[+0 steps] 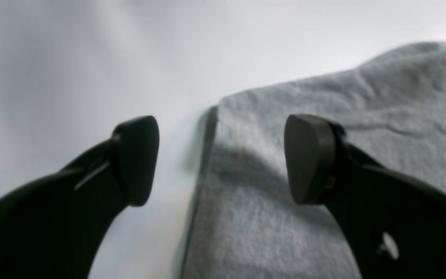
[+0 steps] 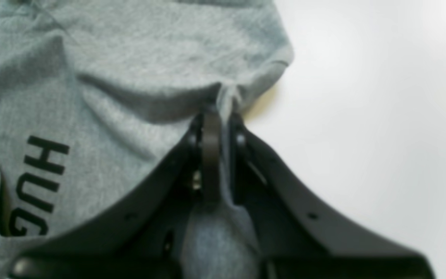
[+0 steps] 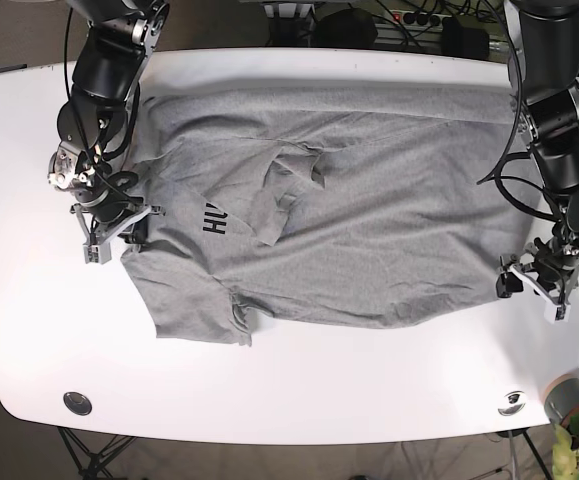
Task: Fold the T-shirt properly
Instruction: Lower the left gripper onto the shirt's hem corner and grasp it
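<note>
Heather-grey cotton T-shirt [image 3: 369, 220] lies spread across the middle of the white rounded counter [image 3: 299, 400], rumpled, with a fold near its centre and black block lettering [image 2: 37, 186] showing toward the right arm's side. The right end effector [image 2: 219, 112] is clenched on a pinch of the shirt's edge. The left end effector [image 1: 221, 159] stands released, one finger over the cloth's straight edge, the other over bare counter. Bare white surface runs along the near edge. Cables [image 3: 409, 20] lie beyond the far rim.
</note>
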Action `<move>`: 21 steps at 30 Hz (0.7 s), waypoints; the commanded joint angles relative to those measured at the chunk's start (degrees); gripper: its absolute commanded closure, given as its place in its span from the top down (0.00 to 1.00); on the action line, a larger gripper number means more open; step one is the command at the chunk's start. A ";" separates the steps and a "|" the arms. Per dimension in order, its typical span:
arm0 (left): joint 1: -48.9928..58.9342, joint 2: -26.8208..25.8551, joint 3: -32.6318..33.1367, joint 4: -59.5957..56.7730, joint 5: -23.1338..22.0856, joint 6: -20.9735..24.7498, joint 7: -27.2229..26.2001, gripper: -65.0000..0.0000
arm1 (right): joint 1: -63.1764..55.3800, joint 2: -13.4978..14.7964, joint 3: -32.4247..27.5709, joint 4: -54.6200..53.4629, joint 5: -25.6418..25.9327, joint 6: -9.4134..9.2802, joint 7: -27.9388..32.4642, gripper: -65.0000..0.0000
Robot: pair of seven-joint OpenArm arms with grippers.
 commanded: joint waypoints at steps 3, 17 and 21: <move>-1.61 0.81 -0.08 0.70 -0.39 -0.15 -1.19 0.72 | 0.37 0.11 -0.15 0.08 -1.29 0.32 -2.56 0.04; 0.59 0.90 5.28 -7.30 -0.65 6.09 -10.68 0.72 | -0.07 0.02 -0.15 0.17 -0.94 0.41 -2.56 0.04; 0.50 0.90 5.37 -9.85 -0.39 6.09 -13.06 0.72 | -0.16 0.02 -0.15 0.17 -0.94 0.41 -2.56 0.04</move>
